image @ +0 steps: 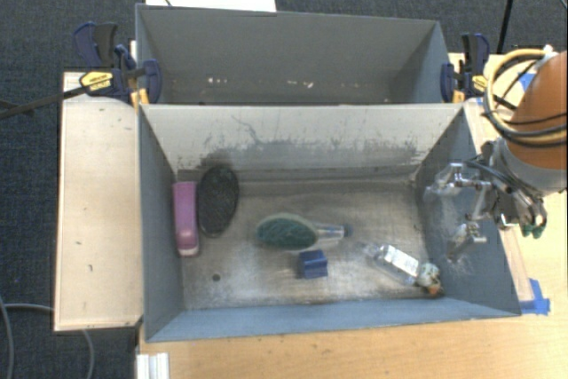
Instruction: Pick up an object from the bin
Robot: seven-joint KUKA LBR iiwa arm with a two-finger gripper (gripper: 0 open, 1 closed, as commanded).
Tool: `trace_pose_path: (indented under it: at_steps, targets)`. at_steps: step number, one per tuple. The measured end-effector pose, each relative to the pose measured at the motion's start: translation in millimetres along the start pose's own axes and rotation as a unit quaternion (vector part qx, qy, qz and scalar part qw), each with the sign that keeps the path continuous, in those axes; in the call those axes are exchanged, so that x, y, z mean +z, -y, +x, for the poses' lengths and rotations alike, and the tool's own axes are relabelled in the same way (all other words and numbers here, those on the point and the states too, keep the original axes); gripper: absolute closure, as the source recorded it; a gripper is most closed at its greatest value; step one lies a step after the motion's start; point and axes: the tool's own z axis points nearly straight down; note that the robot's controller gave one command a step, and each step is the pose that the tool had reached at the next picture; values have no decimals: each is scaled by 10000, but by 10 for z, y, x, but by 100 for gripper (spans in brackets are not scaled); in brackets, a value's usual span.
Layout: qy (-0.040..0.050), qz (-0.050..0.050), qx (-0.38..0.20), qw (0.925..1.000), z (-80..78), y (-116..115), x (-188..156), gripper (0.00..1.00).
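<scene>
The pincer (453,210) hangs released and empty beside the bin's (293,146) right wall, near a clear packet (399,263) with an orange end.

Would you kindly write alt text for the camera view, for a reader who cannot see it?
The robot's gripper hangs at the right side of a grey metal bin, just above a clear packet lying on the bin floor. Further left lie a small blue block, a green oval brush, a black oval brush and a pink bar.
</scene>
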Motion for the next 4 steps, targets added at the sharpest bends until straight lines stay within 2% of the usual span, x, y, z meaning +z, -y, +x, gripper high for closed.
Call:
trace_pose_path:
  at_steps: [1, 2, 3, 4]
  targets:
    - [2, -6, -942, 9956, -108, -277, 1481, 0]
    - [37, 6, -959, 9954, -124, -270, 1442, 100]
    - [85, 17, -840, 9964, -409, -364, 235, 100]
    - [52, 23, -3270, 9450, -457, -268, -32, 100]
